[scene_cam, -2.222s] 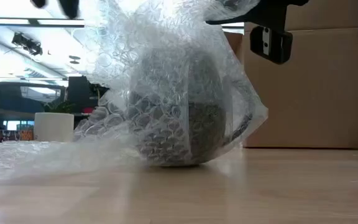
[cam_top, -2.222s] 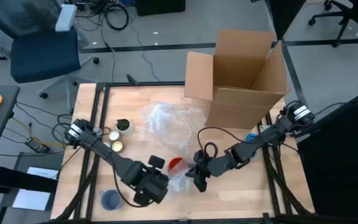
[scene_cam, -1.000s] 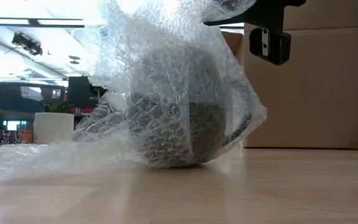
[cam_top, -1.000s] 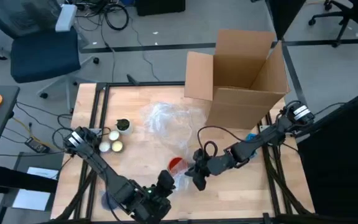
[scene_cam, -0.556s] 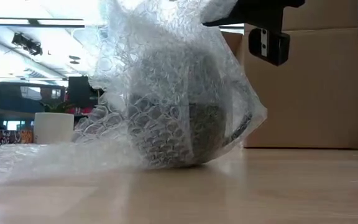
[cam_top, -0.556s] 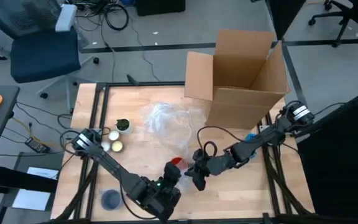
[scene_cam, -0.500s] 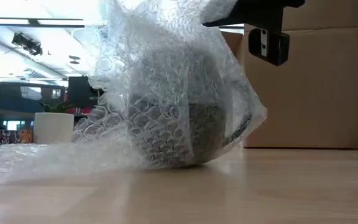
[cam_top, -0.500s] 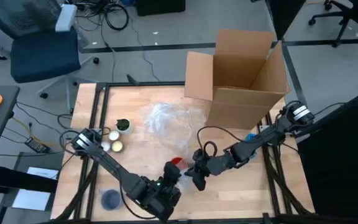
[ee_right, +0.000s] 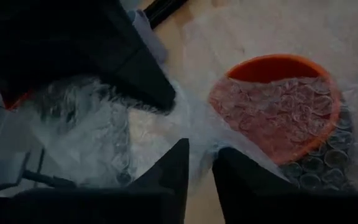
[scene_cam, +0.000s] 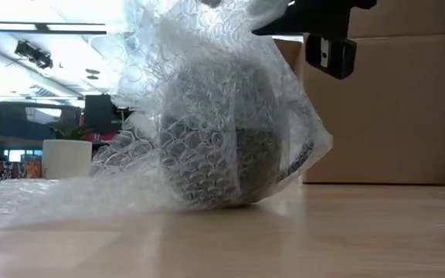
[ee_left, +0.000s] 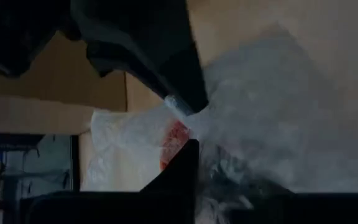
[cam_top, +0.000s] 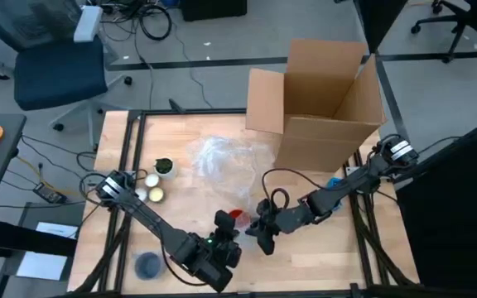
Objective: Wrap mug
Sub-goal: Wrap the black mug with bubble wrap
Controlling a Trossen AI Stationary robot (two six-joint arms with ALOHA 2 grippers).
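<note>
A mug [cam_top: 237, 217], red inside and dark outside [scene_cam: 230, 154], stands on the wooden table near its front middle, with a sheet of bubble wrap [scene_cam: 191, 85] draped over it. Its red mouth [ee_right: 278, 106] shows through the wrap. My left gripper [cam_top: 224, 222] is just left of the mug and shut on the wrap. Just right of the mug, my right gripper [cam_top: 257, 234] is also shut on the wrap. The wrap rises above the mug out of the low view. My left gripper has bubble wrap [ee_left: 213, 155] right against its one showing finger [ee_left: 182, 171]; the wrap hides the other finger. It comes from the table's near left. The sheet is lifted above the mug. Edge or fold, I cannot tell. My right gripper pinches a bunch of bubble wrap [ee_right: 201, 146] between its two fingers [ee_right: 176, 171], on the mug's right side. It comes from the table's right, slanting down. The wrap runs from the hold over the mug, which rests on the table.
An open cardboard box [cam_top: 321, 99] stands at the far right. A loose heap of bubble wrap [cam_top: 218, 157] lies left of it. At the left are a small plant pot [cam_top: 165, 167] and two pale balls [cam_top: 153, 189]; a blue cup [cam_top: 147, 265] sits near the front left.
My left gripper has moved a short way rightward, up to the mug's left side. The top of the lifted wrap has shifted rightward over the mug. The mug has stayed in place.
</note>
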